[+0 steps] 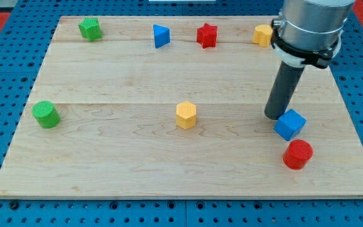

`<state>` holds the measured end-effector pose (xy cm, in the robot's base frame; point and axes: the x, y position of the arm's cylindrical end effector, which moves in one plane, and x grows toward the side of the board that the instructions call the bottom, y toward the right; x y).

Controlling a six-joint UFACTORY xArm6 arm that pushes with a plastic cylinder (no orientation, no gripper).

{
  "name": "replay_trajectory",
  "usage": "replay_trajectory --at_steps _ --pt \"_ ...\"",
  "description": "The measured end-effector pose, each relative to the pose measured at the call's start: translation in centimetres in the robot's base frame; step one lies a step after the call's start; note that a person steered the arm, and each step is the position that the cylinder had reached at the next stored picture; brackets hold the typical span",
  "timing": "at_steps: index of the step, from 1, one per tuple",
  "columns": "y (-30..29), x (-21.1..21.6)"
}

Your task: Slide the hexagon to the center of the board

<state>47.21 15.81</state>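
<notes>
My tool is a bare rod with no jaws to spread or close. My tip [274, 115] rests at the view's right, just beside the blue plastic cube [290, 124]. The yellow plastic hexagon block [186, 115] sits near the centre of the wooden table [106, 164], well apart from my tip. Risk: an excess push would drive it off centre; my first move could also knock the cube into the red plastic cylinder [297, 154].
</notes>
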Motion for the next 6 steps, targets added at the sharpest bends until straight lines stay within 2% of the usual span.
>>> replay_trajectory --at_steps 1,2,4,5,6 --pt "-5.0 0.1" --pt "-7.8 3.1" --pt "-16.8 2.3" --pt "-17.4 -0.9" --pt "-23.2 -4.5"
